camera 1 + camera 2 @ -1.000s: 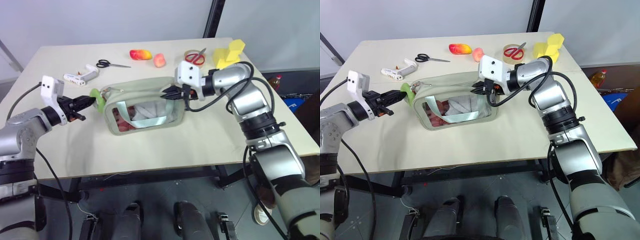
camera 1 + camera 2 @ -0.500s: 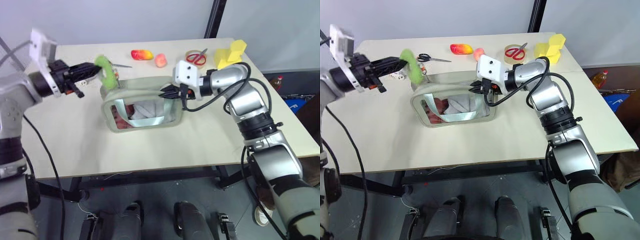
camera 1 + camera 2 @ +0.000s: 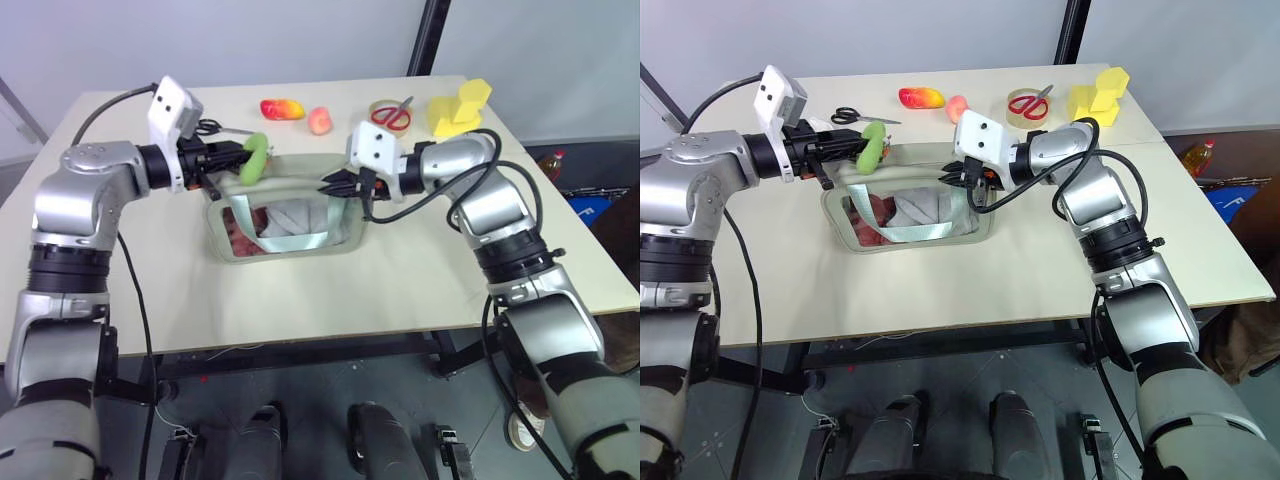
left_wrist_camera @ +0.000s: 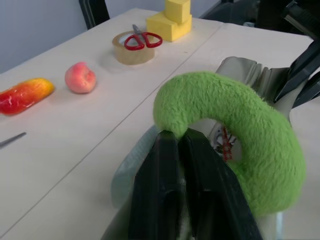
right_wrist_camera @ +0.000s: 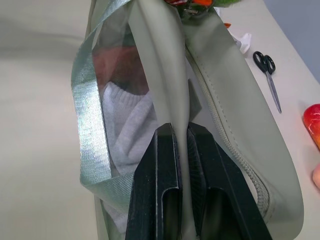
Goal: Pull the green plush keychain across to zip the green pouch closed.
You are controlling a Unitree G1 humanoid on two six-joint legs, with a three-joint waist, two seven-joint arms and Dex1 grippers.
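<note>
Since a second ago, the left claw [image 3: 232, 160] has carried the green plush keychain [image 3: 254, 158] from the pouch's left end up and rightward, so it now sits over the top left corner of the green pouch [image 3: 285, 208], left of frame centre. On the table [image 3: 400, 280], the pouch lies at centre, its clear window facing the camera. Its right end is pinched by the right claw [image 3: 333, 186], fingers pressed together on a fold of its fabric. The left claw's fingers [image 4: 170, 170] sit nearly together, clamped on the fuzzy ring's edge. Behind, along the upper edge, lie yellow blocks [image 3: 458, 106], a tape roll [image 3: 385, 112] under red scissors [image 3: 393, 115], black scissors [image 3: 855, 116] and toy fruit [image 3: 282, 108].
</note>
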